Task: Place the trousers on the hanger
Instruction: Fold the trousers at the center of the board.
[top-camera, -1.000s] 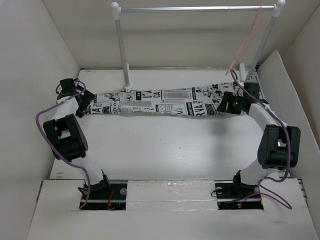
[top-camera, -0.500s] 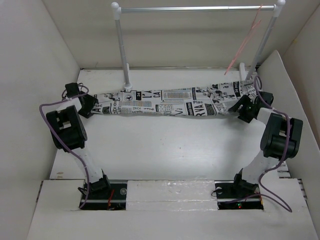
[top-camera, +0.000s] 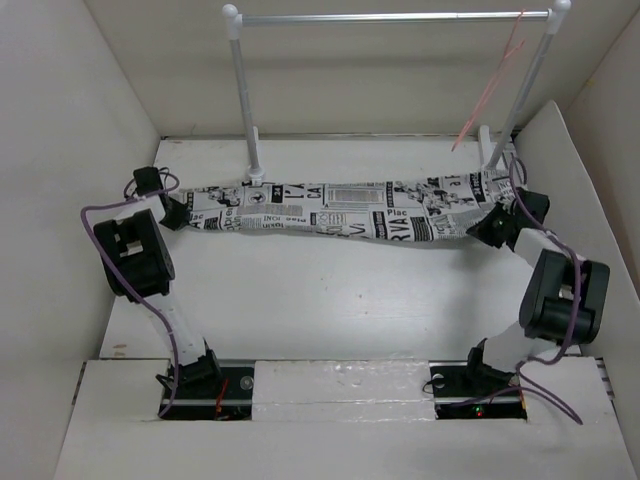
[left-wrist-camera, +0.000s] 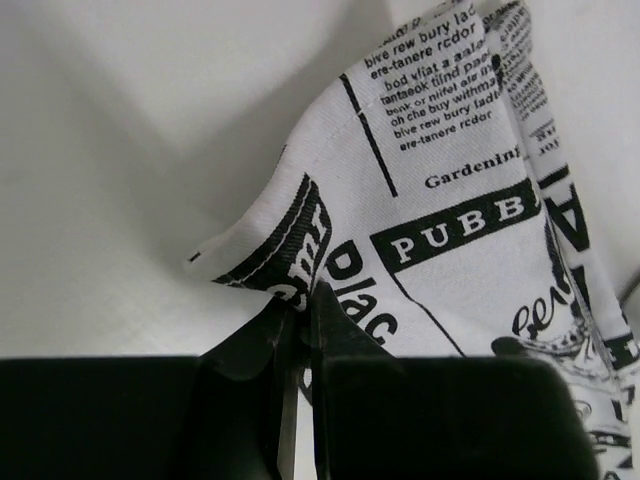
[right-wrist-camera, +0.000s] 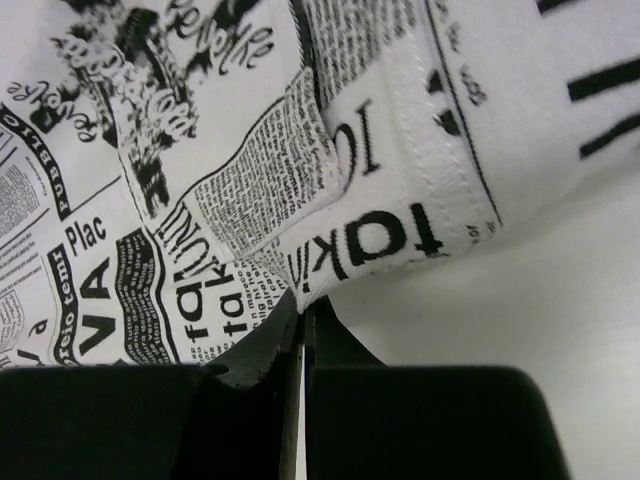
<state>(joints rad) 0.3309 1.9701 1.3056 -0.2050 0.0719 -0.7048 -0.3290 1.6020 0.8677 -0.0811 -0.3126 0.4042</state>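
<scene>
The trousers (top-camera: 340, 207), white with black newspaper print, lie stretched across the table between both arms. My left gripper (top-camera: 180, 214) is shut on their left end; in the left wrist view its jaws (left-wrist-camera: 302, 300) pinch a fold of the cloth (left-wrist-camera: 440, 210). My right gripper (top-camera: 487, 225) is shut on the right end, and in the right wrist view the fingers (right-wrist-camera: 303, 305) clamp the hem of the trousers (right-wrist-camera: 300, 170). The thin pink hanger (top-camera: 490, 90) hangs from the right end of the rack's crossbar.
A rack with white posts (top-camera: 243, 95) and a silver crossbar (top-camera: 390, 17) stands behind the trousers. White walls (top-camera: 70, 150) close in on the left, back and right. A raised white ledge (top-camera: 340, 385) runs along the near edge by the arm bases.
Both grippers closed on the ends of the trousers. The right arm swung outward to the right end. The cloth has shifted slightly toward the arm bases and is drawn straighter.
</scene>
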